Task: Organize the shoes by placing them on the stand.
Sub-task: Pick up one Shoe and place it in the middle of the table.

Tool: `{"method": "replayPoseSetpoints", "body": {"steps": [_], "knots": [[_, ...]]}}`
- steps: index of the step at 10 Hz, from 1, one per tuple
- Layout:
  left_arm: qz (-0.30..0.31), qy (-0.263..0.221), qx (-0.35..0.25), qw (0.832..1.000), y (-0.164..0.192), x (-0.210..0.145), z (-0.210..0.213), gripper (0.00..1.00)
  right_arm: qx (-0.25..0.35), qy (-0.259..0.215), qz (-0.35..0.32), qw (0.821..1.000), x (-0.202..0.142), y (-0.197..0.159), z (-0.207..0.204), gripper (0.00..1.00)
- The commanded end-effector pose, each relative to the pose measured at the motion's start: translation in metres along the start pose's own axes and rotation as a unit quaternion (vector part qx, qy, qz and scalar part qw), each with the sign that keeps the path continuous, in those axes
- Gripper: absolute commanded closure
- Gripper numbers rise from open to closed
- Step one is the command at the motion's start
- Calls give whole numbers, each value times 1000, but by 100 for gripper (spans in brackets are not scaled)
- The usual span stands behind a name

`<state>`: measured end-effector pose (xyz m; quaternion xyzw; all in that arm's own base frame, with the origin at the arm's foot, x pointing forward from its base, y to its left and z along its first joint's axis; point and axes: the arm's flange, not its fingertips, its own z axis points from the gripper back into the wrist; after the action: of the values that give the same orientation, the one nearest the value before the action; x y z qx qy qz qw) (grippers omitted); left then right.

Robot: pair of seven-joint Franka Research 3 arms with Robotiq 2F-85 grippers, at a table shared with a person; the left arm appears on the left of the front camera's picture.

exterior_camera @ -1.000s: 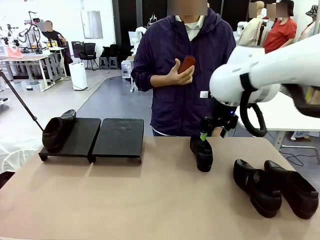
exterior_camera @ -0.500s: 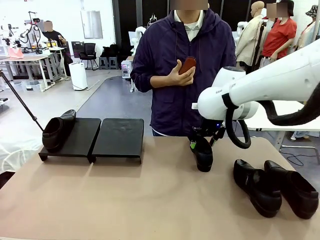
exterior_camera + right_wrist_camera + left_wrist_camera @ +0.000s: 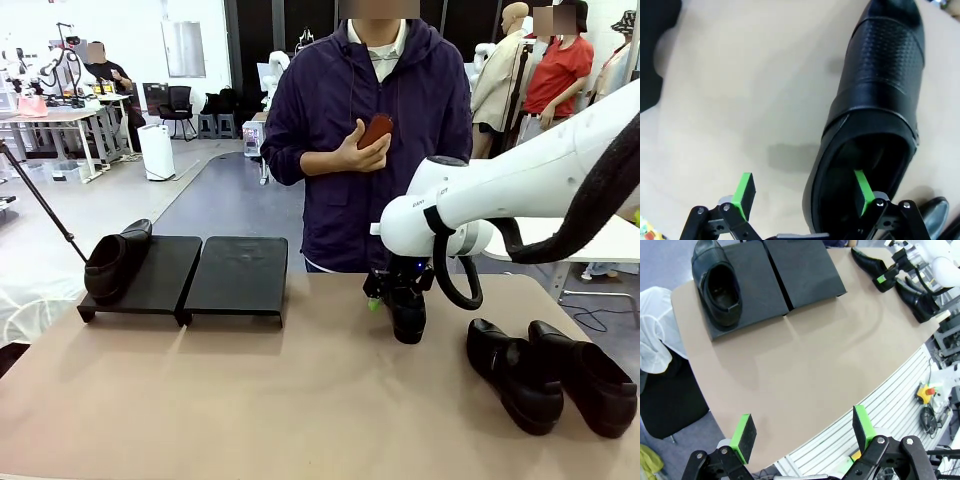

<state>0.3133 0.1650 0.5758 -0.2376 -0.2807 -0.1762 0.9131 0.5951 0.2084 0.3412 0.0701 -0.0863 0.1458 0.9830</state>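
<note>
Lower than a second ago, and farther toward the table's middle: right gripper (image 3: 392,298), down from above the lone shoe (image 3: 407,318) to its heel end. Same shift in the white arm behind it, swung down and in from the picture's right. No change in any shoe's place, nor in the person's hand (image 3: 352,152), at chest height around a reddish-brown brush (image 3: 375,128).

From the right wrist, right gripper (image 3: 802,192) with fingers (image 3: 744,194) wide apart and astride one side wall of the lone shoe (image 3: 875,115): one green pad inside the opening, the other outside over bare table (image 3: 730,100). Not closed on the leather; cannot tell whether either pad touches it.

Lone shoe: black, slip-on, finely textured over the vamp, smoother toward the rounded toe, dark inside. Stands upright on its sole at the far side of the table (image 3: 250,400), just in front of the person, well apart from the stand (image 3: 238,275).

Pair of shoes (image 3: 515,375) near the table's right edge, side by side and close together, glossy black, toes away from the robot.

Stand at the far left: two low flat black platforms set edge to edge. Shoe on the stand (image 3: 115,262) on the outer platform, along its outer edge; inner platform bare.

From the left wrist, left gripper (image 3: 805,432) high above the table's near edge, fingers (image 3: 744,432) spread wide with nothing between them; below, shoe on the stand (image 3: 715,282) upright with its opening up.
</note>
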Motion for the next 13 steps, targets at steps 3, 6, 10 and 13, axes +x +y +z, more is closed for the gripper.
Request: {"method": "replayPoseSetpoints", "body": {"steps": [3,6,10,13], "knots": [[6,5,0,1000,-1,-1,1,0,-28,12,-9,999,15,1,-4,70],[6,5,0,1000,-1,-1,1,0,-34,11,-10,999,15,2,-2,100],[6,5,0,1000,-1,-1,1,0,-39,8,-17,999,14,-2,-1,100],[6,5,0,1000,-1,-1,1,0,-44,6,-25,999,12,-6,4,100]]}}
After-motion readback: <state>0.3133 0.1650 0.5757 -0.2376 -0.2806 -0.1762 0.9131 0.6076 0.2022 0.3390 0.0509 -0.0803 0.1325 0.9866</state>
